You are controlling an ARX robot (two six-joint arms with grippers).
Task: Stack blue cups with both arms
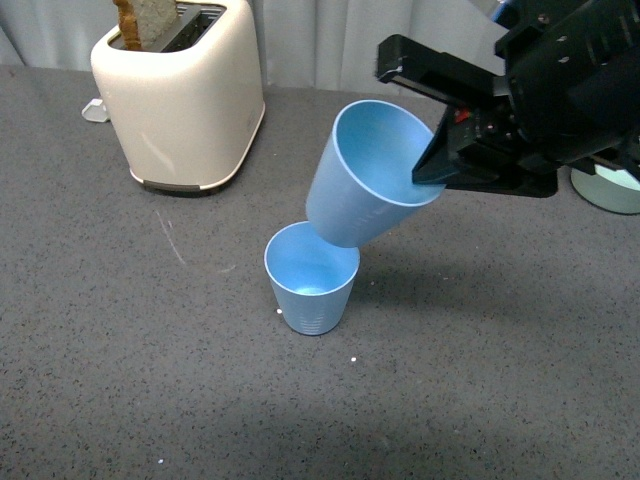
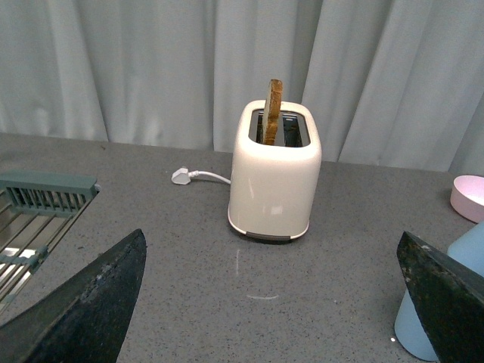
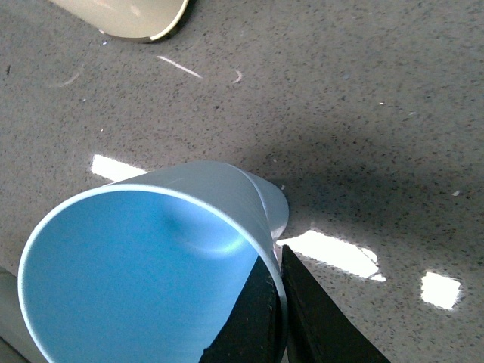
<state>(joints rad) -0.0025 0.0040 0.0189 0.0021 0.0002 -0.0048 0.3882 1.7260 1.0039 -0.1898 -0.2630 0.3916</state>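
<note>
One blue cup (image 1: 312,280) stands upright on the grey table (image 1: 110,340). My right gripper (image 1: 432,165) is shut on the rim of the second blue cup (image 1: 368,180), holding it tilted with its base over the standing cup's mouth. In the right wrist view the held cup (image 3: 136,257) fills the lower part, its rim pinched between the fingers (image 3: 314,318), and the standing cup (image 3: 276,208) peeks out behind it. My left gripper (image 2: 272,302) is open and empty above the table; the standing cup (image 2: 454,302) shows beside one finger (image 2: 446,295).
A cream toaster (image 1: 185,95) with toast in a slot stands at the back left, its plug (image 2: 181,176) lying on the table. A pink bowl (image 2: 470,197) and a pale green bowl (image 1: 610,188) sit at the right. A grey-green rack (image 2: 38,204) shows in the left wrist view.
</note>
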